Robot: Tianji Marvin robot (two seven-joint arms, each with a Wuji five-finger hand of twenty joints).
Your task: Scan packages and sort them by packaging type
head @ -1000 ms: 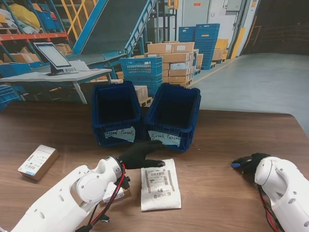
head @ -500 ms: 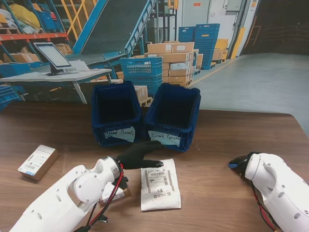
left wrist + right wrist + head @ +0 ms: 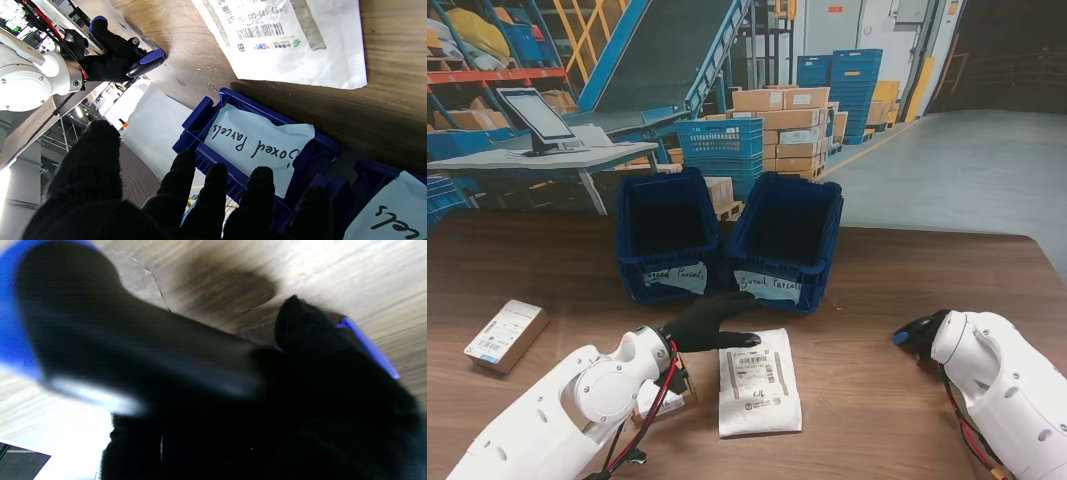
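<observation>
So the right hand has slid in toward the middle over the last second, fingers wrapped tight around the black-and-blue scanner, nose aimed at the white poly mailer. It's held low over the wood and well off to the mailer's right, so I'd guess it needs to come closer before a scan.

The left hand has barely budged. Its gloved fingers are spread and holding nothing, fingertips hovering above the mailer's far left corner, not touching it.

Just beyond that hand sit the two blue bins: bagged bin and boxed bin. A small cardboard box waits far off to its left.
</observation>
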